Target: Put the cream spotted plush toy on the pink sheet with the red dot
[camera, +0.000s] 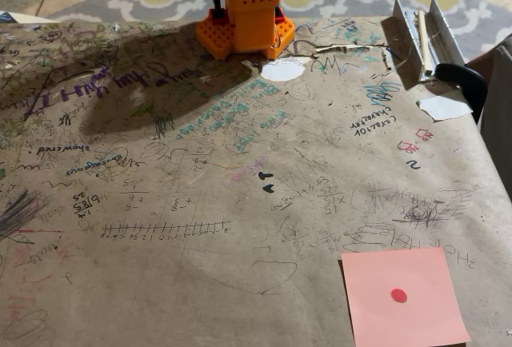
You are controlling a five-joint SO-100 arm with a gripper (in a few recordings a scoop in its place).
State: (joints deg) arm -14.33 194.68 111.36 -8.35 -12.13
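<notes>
I read mostly upside-down scribble on the brown paper table cover (200, 203); a hand-drawn number line (164, 229) at 8 o'clock, digits too small; sums "25" and "6/85" (86, 201) at 9; dark "2" (408, 146) at 3; the rest I can't make out.

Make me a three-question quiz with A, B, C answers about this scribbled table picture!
1. Where is the pink sheet in the fixed view?
A. bottom right
B. top left
C. middle

2. What colour is the robot's base?
A. blue
B. orange
C. green

3. What lies on the pink sheet?
A. a toy
B. a cup
C. nothing, only its red dot

Answers: 1 A, it sits by the lower right corner of the table. 2 B, the block at the top is bright orange. 3 C, the sheet's surface is bare around the dot.
</notes>
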